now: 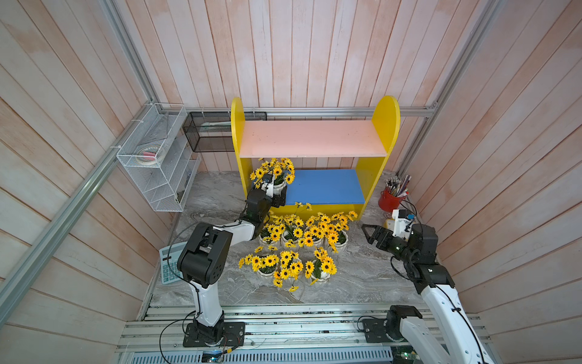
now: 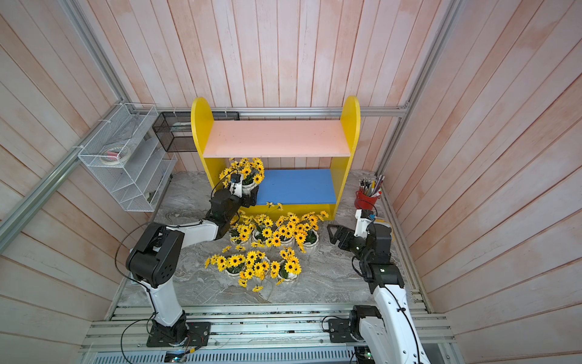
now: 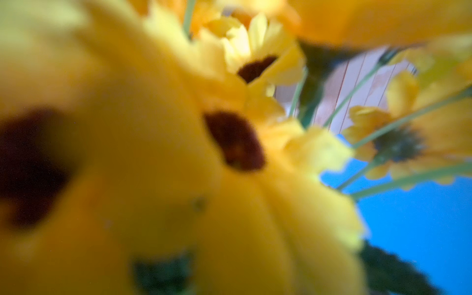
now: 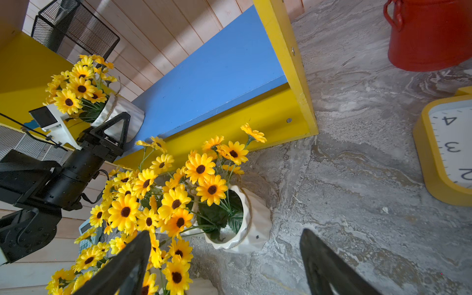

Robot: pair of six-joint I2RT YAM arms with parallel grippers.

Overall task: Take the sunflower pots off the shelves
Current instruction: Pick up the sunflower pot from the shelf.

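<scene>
While on shelf (image 4: 217,76), one sunflower-filled pot (image 4: 132,112).

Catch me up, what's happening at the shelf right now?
The left gripper is at the one sunflower pot on the blue lower board; whether it grips isn't clear. The pink upper board is bare; the other pots stand on the table in front. The right gripper hangs open, empty.
</scene>
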